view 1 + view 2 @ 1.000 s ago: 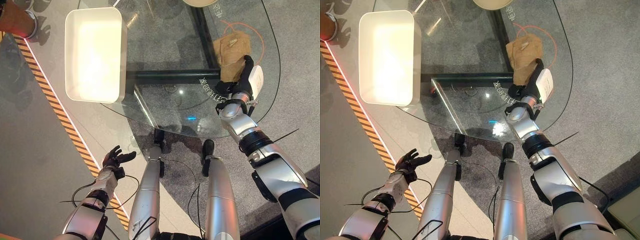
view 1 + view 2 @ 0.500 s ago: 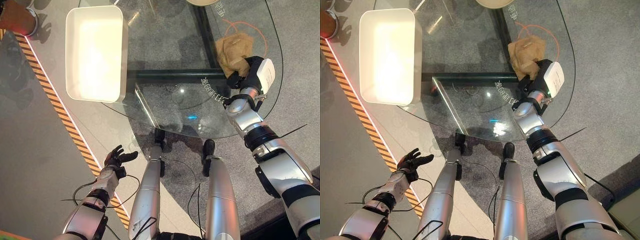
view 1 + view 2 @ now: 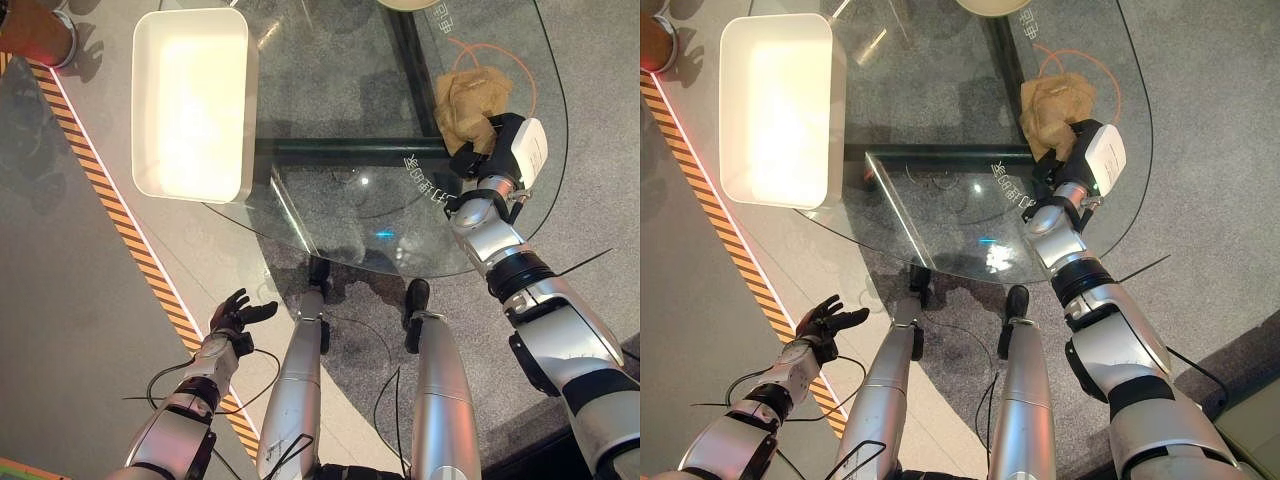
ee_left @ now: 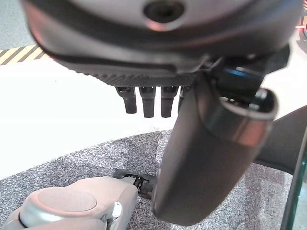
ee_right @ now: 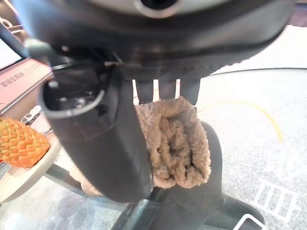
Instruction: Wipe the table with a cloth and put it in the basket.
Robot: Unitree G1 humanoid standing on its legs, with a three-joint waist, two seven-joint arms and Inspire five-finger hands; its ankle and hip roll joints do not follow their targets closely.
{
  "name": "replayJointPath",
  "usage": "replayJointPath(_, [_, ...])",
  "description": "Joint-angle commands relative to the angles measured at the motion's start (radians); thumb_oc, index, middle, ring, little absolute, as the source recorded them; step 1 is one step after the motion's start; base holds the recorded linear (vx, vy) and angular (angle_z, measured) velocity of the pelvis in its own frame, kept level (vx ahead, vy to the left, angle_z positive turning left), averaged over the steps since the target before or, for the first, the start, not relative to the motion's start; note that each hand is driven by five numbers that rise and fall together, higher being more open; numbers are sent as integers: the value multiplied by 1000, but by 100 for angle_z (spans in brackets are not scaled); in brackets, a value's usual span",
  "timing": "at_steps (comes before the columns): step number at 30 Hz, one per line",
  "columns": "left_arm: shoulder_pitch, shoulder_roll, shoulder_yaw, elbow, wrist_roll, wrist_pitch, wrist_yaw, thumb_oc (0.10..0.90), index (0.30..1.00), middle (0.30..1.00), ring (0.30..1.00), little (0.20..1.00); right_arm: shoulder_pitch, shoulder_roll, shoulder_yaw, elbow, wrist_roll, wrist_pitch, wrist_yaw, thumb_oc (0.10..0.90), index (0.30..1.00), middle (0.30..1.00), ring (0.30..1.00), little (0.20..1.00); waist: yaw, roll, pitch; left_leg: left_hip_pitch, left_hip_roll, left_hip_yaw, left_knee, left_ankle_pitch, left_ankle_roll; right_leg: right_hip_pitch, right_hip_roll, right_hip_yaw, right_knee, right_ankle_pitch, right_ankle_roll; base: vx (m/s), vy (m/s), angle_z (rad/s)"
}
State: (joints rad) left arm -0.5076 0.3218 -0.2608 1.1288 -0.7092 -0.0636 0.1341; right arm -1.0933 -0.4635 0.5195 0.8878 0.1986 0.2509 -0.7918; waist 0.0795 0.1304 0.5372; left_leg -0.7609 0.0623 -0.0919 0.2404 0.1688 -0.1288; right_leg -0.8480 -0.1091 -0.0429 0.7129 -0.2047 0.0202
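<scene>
The left robot hand (image 3: pixel 237 314) hangs relaxed at table-top height, just off the table's edge. Up on the glass, the right robot hand (image 3: pixel 487 150) has gone from lying flat on the tan cloth (image 3: pixel 465 97) to clenching its near edge (wrist view shows a bunched fold). Wiping can begin. The white basket (image 3: pixel 243 110) sits far off to that hand's left.

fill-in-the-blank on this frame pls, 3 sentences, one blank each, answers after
1. The right hand is shut on the tan ____.
2. The cloth lies on the ____ table.
3. The white basket sits toward the robot's ____ side, where the left hand hangs open, off the table.

Missing words: cloth; glass; left
</scene>
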Motion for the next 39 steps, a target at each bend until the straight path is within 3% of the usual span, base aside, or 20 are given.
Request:
replayJointPath(1, [-15, 21, -5, 52, 2, -10, 18, 800, 900, 900, 900, 900, -54, 17, 50, -14, -23, -49, 1, 100, 300, 300, 300, 200, 10, 9, -17, -5, -125, 94, 131, -144, 123, 30, 21, -86, -225, 136, -8, 0, 0, 0])
replayJointPath(9, [-9, 21, -5, 31, 2, -6, 16, 800, 900, 900, 900, 900, -81, 25, 81, -95, -34, -44, 21, 100, 300, 300, 300, 200, 15, 13, -17, -11, -128, 91, 130, -140, 122, 24, 18, -90, -224, 138, -9, 0, 0, 0])
replayJointPath(19, [11, -3, -8, 8, 6, -20, 24, 800, 900, 900, 900, 900, -115, 64, 129, -198, -178, -22, 108, 100, 300, 300, 300, 200, 31, 28, -17, -3, -138, 89, 115, -128, 121, 29, 12, -100, -227, 136, -12, 7, 22, 0])
replayJointPath(32, [45, -39, -15, -29, 26, -27, 26, 800, 900, 900, 900, 900, -94, 127, 241, -349, -423, -46, 340, 100, 300, 300, 300, 200, 48, 37, -17, 6, -155, 79, 112, -122, 125, 35, 2, -103, -229, 137, -11, 22, 33, 5])
replayJointPath(39, [38, -41, -15, -35, 31, -23, 35, 800, 900, 900, 900, 900, -86, 151, 292, -369, -468, -65, 447, 100, 300, 300, 300, 200, 57, 31, -17, -3, -159, 71, 118, -119, 126, 29, 1, -106, -224, 140, -7, 15, 9, 4])
